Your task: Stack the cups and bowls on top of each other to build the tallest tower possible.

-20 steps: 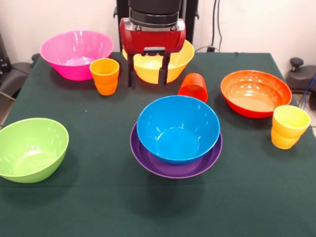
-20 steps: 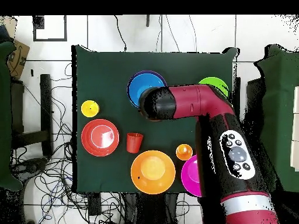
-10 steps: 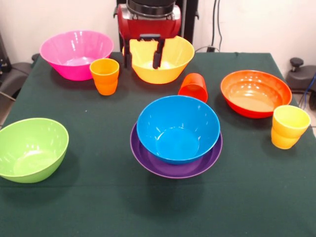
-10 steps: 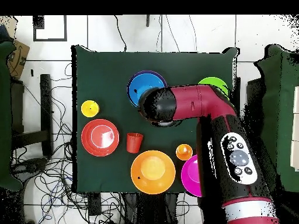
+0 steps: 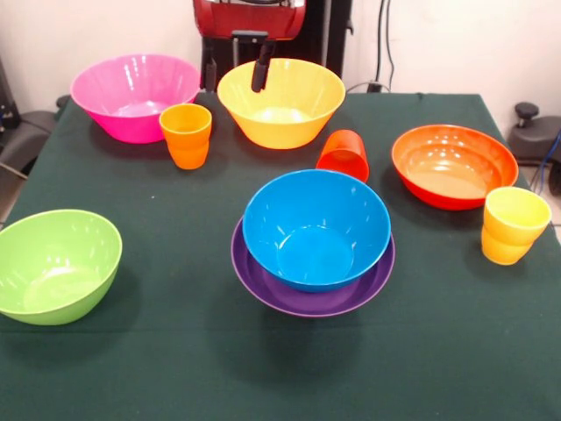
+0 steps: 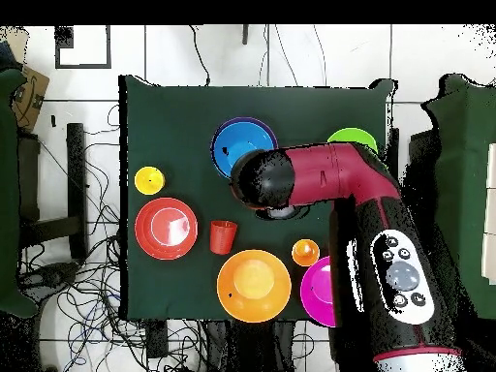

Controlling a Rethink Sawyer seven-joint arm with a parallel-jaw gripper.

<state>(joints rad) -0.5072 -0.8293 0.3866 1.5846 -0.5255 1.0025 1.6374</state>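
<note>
My gripper (image 5: 235, 75) hangs open and empty at the top of the front view, high above the table between the blue bowl and the orange cup. The blue bowl (image 5: 316, 228) sits nested in the purple bowl (image 5: 307, 303) at mid table, a two-piece tower. The pink bowl (image 5: 136, 95), green bowl (image 5: 54, 263) and orange-red bowl (image 5: 453, 165) stand alone. The ribbed orange cup (image 5: 186, 134) and the ribbed yellow cup (image 5: 513, 225) stand upright. The red-orange cup (image 5: 344, 155) is tilted, with its mouth away from me. In the overhead view the arm (image 6: 320, 174) hides the gripper.
Everything stands on a dark green cloth-covered table (image 5: 158, 368). In the overhead view the arm's head lies beside the blue bowl (image 6: 235, 145), with the red-orange cup (image 6: 223, 235) and the yellow bowl (image 6: 254, 285) towards the base. Cables lie on the floor round the table.
The gripper has risen and drawn back towards the robot, still short of the yellow bowl. The bowls and cups have not moved.
</note>
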